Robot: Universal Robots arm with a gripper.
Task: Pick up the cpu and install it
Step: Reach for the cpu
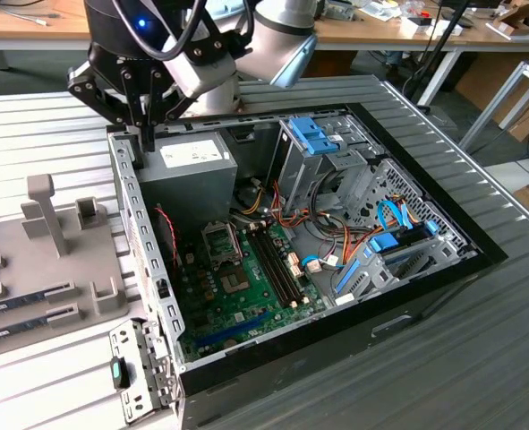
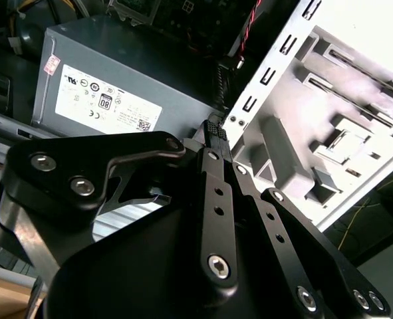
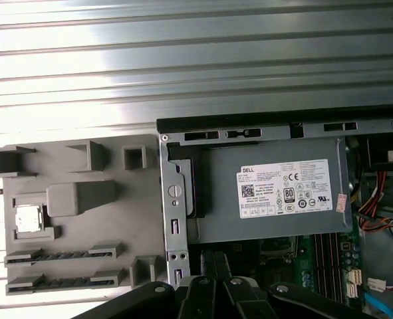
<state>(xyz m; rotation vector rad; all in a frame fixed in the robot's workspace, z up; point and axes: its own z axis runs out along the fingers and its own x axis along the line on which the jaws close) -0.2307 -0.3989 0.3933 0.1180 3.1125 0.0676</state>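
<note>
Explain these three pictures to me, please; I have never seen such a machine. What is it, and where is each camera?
It is one robot arm with a black tool for grasping. The exterior view looks from off the arm; both wrist views come from cameras riding on it. The ribbed metal table holds an open computer case beside a grey tray. The small square chip sits in that tray. The tool is shut, holds nothing, and hangs near the case's corner by the grey power box.
</note>
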